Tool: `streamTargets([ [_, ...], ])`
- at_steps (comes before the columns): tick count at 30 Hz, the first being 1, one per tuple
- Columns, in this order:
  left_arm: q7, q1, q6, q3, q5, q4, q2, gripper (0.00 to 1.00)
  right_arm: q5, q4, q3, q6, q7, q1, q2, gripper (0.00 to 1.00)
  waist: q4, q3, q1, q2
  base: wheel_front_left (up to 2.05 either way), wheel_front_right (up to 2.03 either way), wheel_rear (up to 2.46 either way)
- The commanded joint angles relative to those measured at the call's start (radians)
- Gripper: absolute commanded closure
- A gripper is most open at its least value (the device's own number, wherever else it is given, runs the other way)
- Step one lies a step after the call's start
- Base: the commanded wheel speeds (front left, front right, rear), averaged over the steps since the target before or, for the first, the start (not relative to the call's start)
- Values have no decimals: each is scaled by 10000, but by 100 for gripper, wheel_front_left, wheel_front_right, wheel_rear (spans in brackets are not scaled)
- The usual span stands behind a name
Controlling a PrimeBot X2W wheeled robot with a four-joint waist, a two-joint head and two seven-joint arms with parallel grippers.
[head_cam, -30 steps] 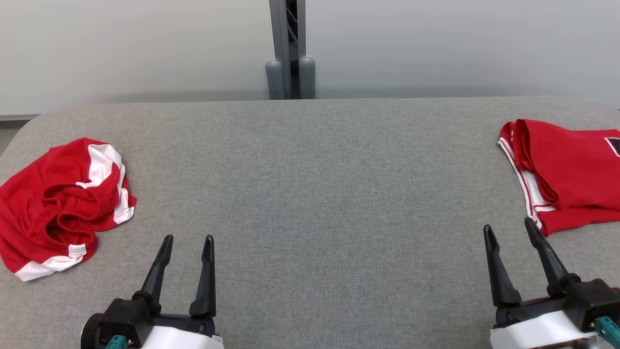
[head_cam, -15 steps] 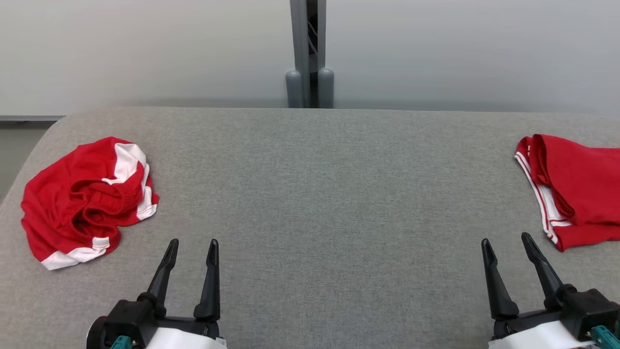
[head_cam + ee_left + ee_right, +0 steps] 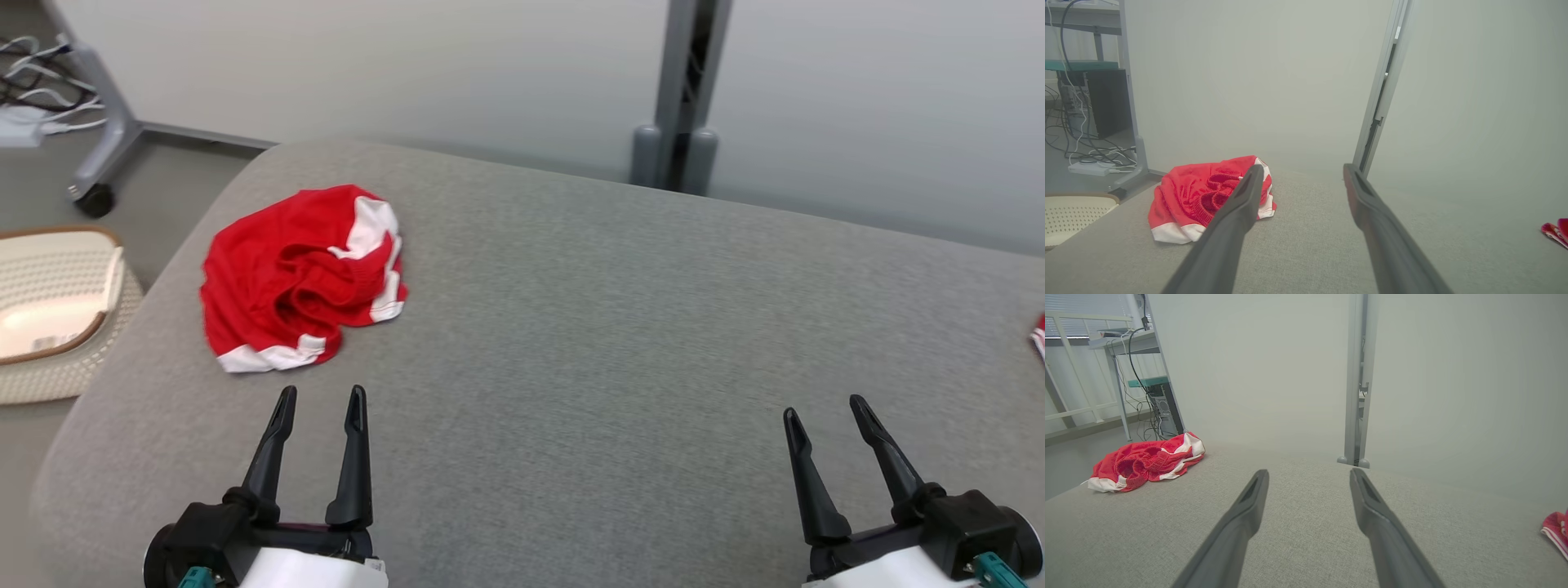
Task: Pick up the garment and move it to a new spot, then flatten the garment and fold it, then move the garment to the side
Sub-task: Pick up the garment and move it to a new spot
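Note:
A crumpled red garment [image 3: 298, 273] with white trim lies in a heap on the grey table [image 3: 620, 327], near its left end. It also appears as the red garment [image 3: 1208, 196] in the left wrist view and the red garment [image 3: 1147, 461] in the right wrist view. My left gripper [image 3: 320, 398] stands open just in front of it, a short way off, holding nothing. My right gripper [image 3: 823, 406] is open and empty over the table's right part, far from the heap. The left gripper [image 3: 1300, 171] and right gripper [image 3: 1308, 473] fingers spread wide in their own views.
A second red and white cloth [image 3: 1039, 336] peeks in at the table's right edge. A cream woven basket [image 3: 57, 314] sits on the floor left of the table. A grey post [image 3: 682, 90] stands behind, a wheeled stand [image 3: 98, 139] with cables at far left.
The head camera has swung left: the whole picture shifted right, bringing the basket and floor into view and pushing the folded cloth nearly out. Both grippers stay open but have moved and turned.

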Motion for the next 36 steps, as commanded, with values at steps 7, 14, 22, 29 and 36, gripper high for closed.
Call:
streamTargets([
  [7, 2, 75, 261, 3, -127, -355, 35, 0, -162, -155, 82, -2, -52, -50, -44, 0, 1369, 279, 0, -1, 0, 0, 0],
  [14, 2, 150, 358, -94, -222, -446, 38, 0, -115, -107, 122, -2, -52, 113, -41, 0, 2280, 206, 0, -1, 0, 0, 0],
  [22, 2, 282, 584, 40, -354, -672, 36, 0, -169, -42, 461, -2, -52, -206, -141, 0, 2502, 333, 0, -1, 0, 0, 0],
  [29, 2, -77, 561, 51, -715, -446, 32, 0, -152, -47, 425, -2, -52, -280, -332, 0, 2514, 560, 0, -1, 0, 0, 0],
  [36, 2, -1805, 269, 24, -1144, 705, 32, 0, -295, -172, 213, -2, -52, -499, -654, 0, 2262, 1355, 0, -1, 0, 0, 0],
])
